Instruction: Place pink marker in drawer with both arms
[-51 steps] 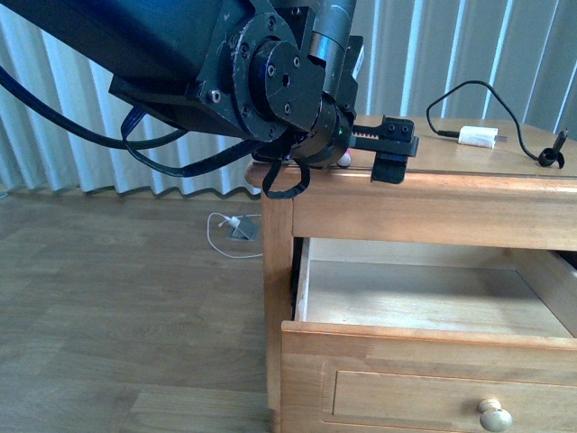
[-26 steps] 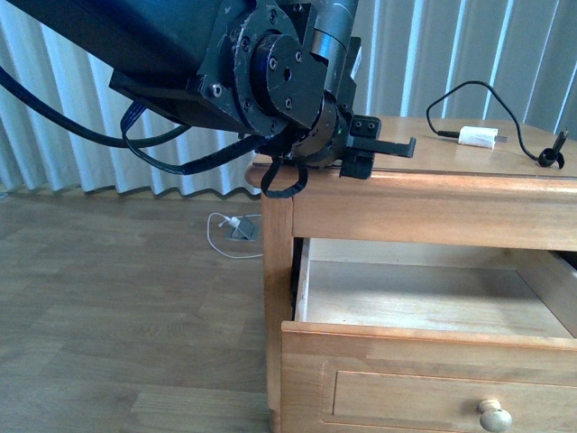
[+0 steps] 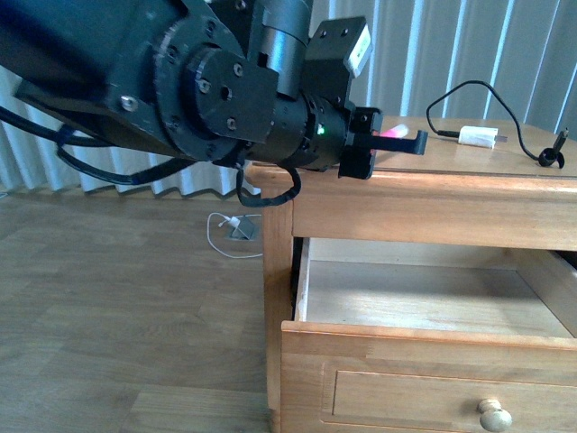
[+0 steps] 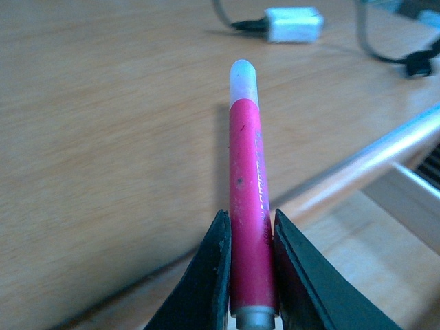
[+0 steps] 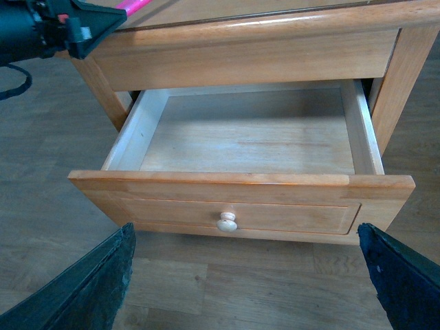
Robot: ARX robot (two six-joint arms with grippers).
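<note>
My left gripper (image 3: 401, 140) is shut on the pink marker (image 3: 392, 133) and holds it just above the front left part of the nightstand top. In the left wrist view the marker (image 4: 246, 192) sticks out from between the fingers (image 4: 213, 275), white end forward. The upper drawer (image 3: 424, 347) is pulled open below and shows a bare wooden floor. In the right wrist view the open drawer (image 5: 240, 180) with its round knob (image 5: 227, 221) lies ahead of my open, empty right gripper (image 5: 245, 234). The marker (image 5: 134, 5) shows there at the upper left.
A white charger block (image 3: 478, 137) with a black cable (image 3: 469, 90) lies on the back right of the nightstand top (image 3: 451, 167); it also shows in the left wrist view (image 4: 294, 23). Wood floor lies to the left, with a white cable (image 3: 225, 236) by the curtain.
My left gripper closed on the marker at the nightstand's front edge, then rose a little. The arm turned, and the pink marker now shows between the fingers.
</note>
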